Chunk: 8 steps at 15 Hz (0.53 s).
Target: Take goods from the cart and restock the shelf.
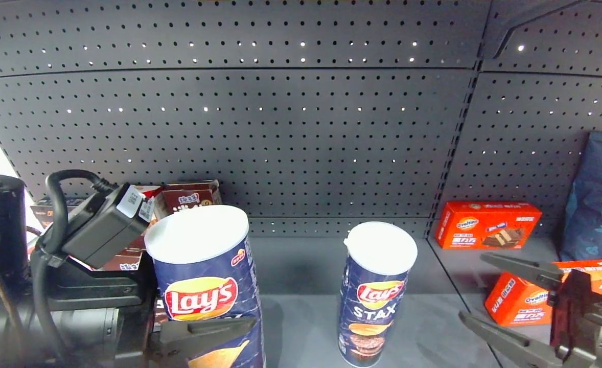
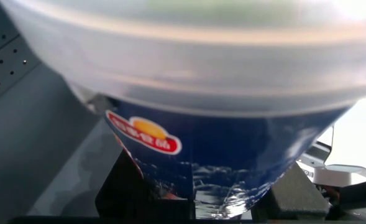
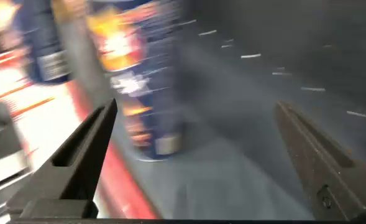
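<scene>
The left jaws were clamped on a blue chip can (image 1: pixel 204 276), upright at the left part of the shelf (image 1: pixel 301 266), just in front of brown boxes (image 1: pixel 191 197). A second chip can (image 1: pixel 375 296) stood on the shelf, well apart from the first. The right jaws gaped wide and empty, near an orange box (image 1: pixel 521 301); another orange box (image 1: pixel 487 225) lay farther back, beside a dark blue bag (image 1: pixel 600 199)
</scene>
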{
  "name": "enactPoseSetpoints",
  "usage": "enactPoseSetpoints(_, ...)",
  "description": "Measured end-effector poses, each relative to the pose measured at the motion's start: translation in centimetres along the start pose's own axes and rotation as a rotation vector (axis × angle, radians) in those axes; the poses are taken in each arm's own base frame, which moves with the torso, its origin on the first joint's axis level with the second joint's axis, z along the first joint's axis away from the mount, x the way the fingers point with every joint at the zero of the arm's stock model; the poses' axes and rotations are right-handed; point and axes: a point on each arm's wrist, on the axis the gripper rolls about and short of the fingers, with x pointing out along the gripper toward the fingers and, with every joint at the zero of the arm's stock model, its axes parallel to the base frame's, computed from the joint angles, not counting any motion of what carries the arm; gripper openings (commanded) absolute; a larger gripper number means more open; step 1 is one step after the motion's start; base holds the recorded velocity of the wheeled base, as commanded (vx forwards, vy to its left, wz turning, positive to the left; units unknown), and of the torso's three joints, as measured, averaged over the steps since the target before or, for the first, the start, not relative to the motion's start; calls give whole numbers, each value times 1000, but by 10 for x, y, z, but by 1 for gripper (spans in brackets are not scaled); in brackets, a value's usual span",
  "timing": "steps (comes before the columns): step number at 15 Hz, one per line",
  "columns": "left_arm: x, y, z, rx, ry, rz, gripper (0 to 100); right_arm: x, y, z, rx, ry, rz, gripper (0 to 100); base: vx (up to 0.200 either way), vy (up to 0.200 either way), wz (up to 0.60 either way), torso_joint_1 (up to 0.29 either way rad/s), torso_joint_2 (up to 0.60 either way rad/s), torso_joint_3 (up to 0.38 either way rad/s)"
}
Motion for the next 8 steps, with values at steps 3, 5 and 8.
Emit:
enactPoseSetpoints(3, -1, 2, -1, -3, 1, 14, 0, -30, -7, 1, -22, -44, -176, 100, 0, 0, 0, 0, 0, 0)
enactPoseSetpoints(5, -2, 4, -1, -8, 2, 26, 0, -49, -6, -4, -26, -60, -266, 100, 0, 0, 0, 0, 0, 0)
enactPoseSetpoints(8, -4, 6, 0, -11, -3, 45, 0, -71, 4, -15, -11, -41, -338, 100, 0, 0, 0, 0, 0, 0)
